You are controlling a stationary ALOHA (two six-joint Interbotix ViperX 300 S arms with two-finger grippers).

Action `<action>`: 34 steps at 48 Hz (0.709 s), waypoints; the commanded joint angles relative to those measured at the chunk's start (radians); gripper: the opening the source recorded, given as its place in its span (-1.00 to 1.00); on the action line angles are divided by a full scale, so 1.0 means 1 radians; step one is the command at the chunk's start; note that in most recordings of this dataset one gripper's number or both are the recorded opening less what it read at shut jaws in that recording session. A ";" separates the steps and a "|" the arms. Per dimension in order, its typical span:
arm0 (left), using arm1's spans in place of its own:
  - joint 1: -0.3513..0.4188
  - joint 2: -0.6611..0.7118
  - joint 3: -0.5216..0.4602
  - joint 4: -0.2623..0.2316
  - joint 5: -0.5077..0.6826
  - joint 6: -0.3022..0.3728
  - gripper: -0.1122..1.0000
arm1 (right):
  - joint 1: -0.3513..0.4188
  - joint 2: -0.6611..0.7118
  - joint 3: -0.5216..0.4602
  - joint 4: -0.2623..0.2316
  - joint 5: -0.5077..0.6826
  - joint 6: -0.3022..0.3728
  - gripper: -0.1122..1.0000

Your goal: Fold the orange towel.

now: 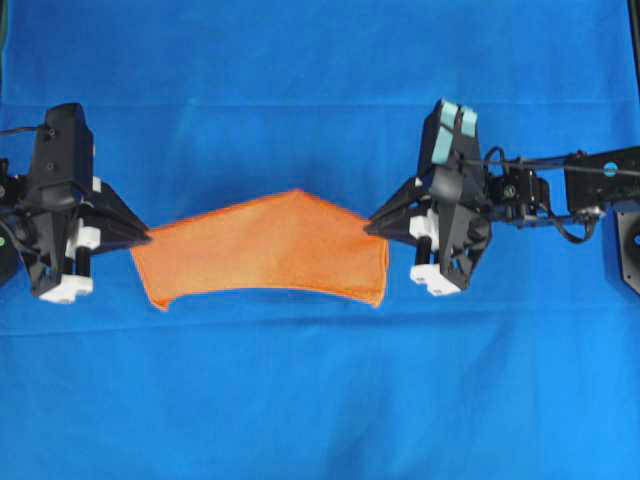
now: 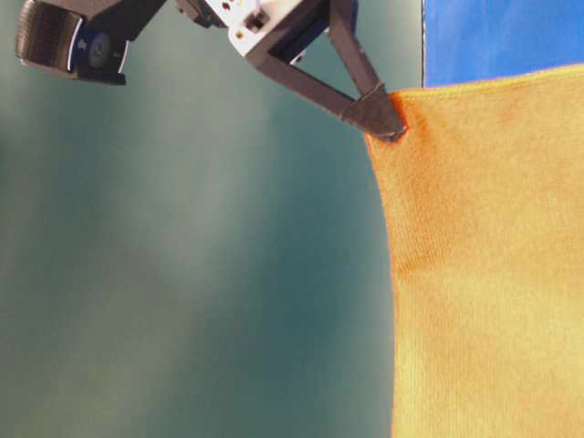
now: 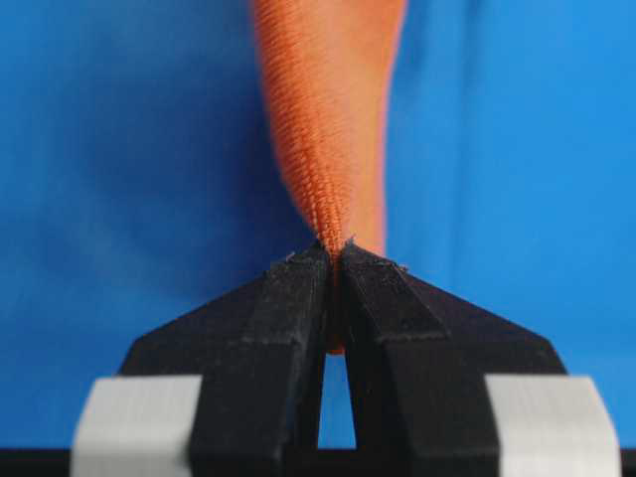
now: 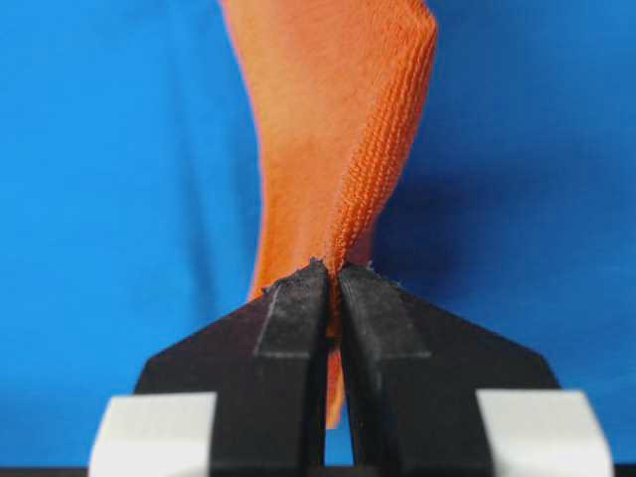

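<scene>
Blue cloth [image 1: 320,400] covers the whole worktop, smooth apart from a faint crease line across it. Above it hangs the towel [image 1: 265,250], bright orange microfibre with fine ribbing and a thin stitched hem, stretched between the two arms near the middle of the overhead view. Its upper edge rises to a shallow peak; the lower edge bows gently upward in the middle. The left gripper [image 1: 148,238] has its black wedge-shaped jaws clenched on the towel's left corner, the fabric bunched into a narrow pleat [image 3: 333,149] where it enters them. The right gripper [image 1: 368,228] is likewise clamped on the right corner, the cloth twisting as it leaves the jaws. From table level, the towel drops from one pinched corner as a flat, faintly ribbed sheet.
</scene>
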 commanded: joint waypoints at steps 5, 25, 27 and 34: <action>-0.078 0.048 -0.044 0.003 -0.150 0.014 -0.78 | -0.127 -0.017 -0.031 -0.061 -0.006 -0.002 -0.77; -0.141 0.390 -0.305 0.003 -0.324 0.179 -0.78 | -0.342 0.092 -0.179 -0.236 0.000 -0.003 -0.77; -0.144 0.422 -0.337 0.003 -0.325 0.199 -0.78 | -0.348 0.104 -0.195 -0.247 0.000 -0.003 -0.77; -0.152 0.525 -0.451 0.003 -0.324 0.253 -0.78 | -0.365 0.140 -0.252 -0.282 0.000 -0.003 -0.77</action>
